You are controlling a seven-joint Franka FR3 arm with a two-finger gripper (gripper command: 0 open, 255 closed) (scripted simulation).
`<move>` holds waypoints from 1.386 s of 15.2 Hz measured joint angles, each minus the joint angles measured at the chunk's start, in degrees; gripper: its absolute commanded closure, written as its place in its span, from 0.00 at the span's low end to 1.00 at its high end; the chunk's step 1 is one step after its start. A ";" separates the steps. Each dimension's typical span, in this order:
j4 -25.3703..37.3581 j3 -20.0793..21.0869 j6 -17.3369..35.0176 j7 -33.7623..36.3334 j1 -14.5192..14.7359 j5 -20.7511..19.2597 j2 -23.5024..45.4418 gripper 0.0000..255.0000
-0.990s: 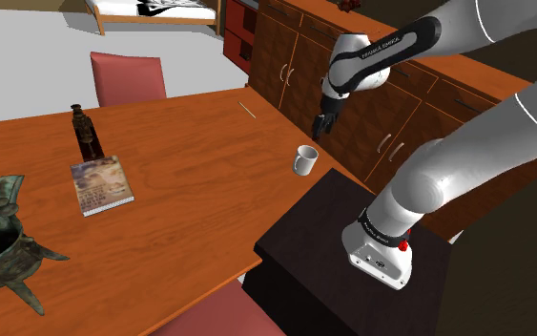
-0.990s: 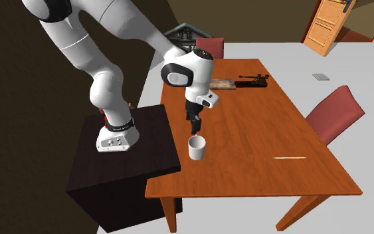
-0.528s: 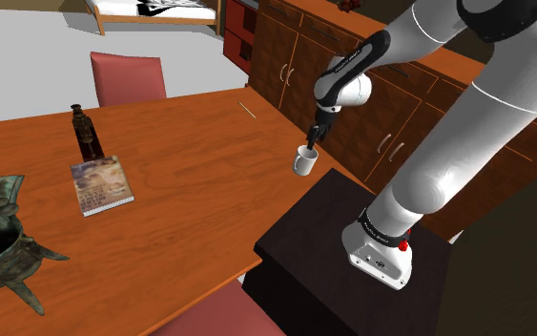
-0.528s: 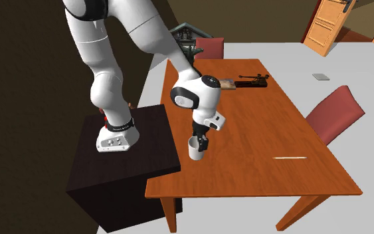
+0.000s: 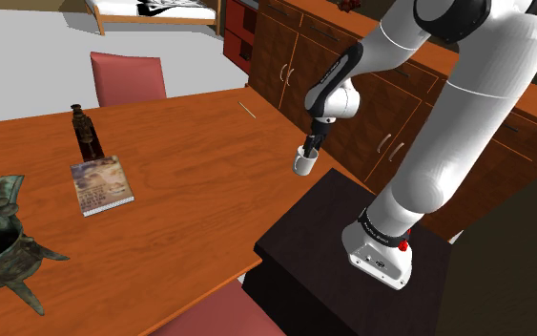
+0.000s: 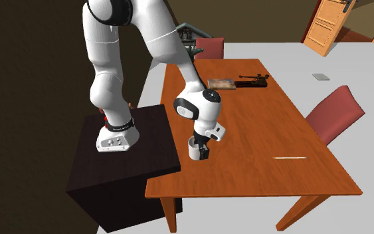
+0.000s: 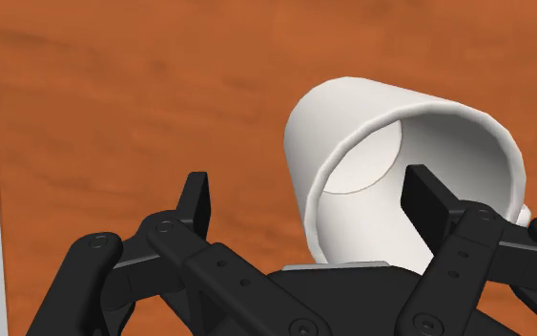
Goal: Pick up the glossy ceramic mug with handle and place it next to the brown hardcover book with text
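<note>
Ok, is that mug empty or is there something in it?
Empty: the wrist view looks into the white mug, showing bare white walls and bottom, nothing inside.

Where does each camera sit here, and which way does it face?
Shoulder view: beside the stand, facing across the table toward the book; arm and stand show.
Second exterior view: past the table end by the mug, facing the book; arm shows.
Wrist view: just behind the jaws, facing the mug; open jaws show.
All share the mug.

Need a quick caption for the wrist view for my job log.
Open pincer at the white mug: one finger at its mouth, the other outside its wall, wooden table beneath.
</note>
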 measured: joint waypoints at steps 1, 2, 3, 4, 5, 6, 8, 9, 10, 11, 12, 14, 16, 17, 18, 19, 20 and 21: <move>-0.01 0.37 0.64 -0.57 -0.19 0.81 0.71 0.00; -0.05 0.55 0.95 -0.80 -0.28 1.16 1.01 0.00; -0.10 0.63 1.11 -0.90 -0.31 1.32 1.13 0.00; -0.11 0.67 1.20 -0.99 -0.35 1.41 1.21 0.00; -0.11 0.69 1.24 -1.03 -0.37 1.47 1.26 0.00; -0.12 0.71 1.27 -1.05 -0.38 1.49 1.28 0.00; -0.11 0.71 1.28 -1.07 -0.39 1.51 1.29 1.00; -0.11 0.71 1.29 -1.07 -0.39 1.51 1.29 1.00; -0.11 0.71 1.28 -1.07 -0.39 1.51 1.29 1.00; -0.11 0.71 1.28 -1.07 -0.39 1.51 1.29 1.00; -0.11 0.71 1.29 -1.07 -0.39 1.51 1.29 1.00; -0.11 0.71 1.28 -1.07 -0.39 1.51 1.30 1.00; -0.12 0.71 1.28 -1.07 -0.39 1.51 1.30 1.00; -0.12 0.71 1.28 -1.07 -0.39 1.51 1.30 1.00; -0.11 0.72 1.29 -1.08 -0.39 1.52 1.30 1.00; -0.13 0.42 0.90 -0.80 -0.30 1.02 0.84 1.00; -0.27 0.03 0.31 -0.06 0.04 0.17 0.01 1.00; -0.32 -0.42 -0.39 0.57 0.26 -0.77 -0.85 1.00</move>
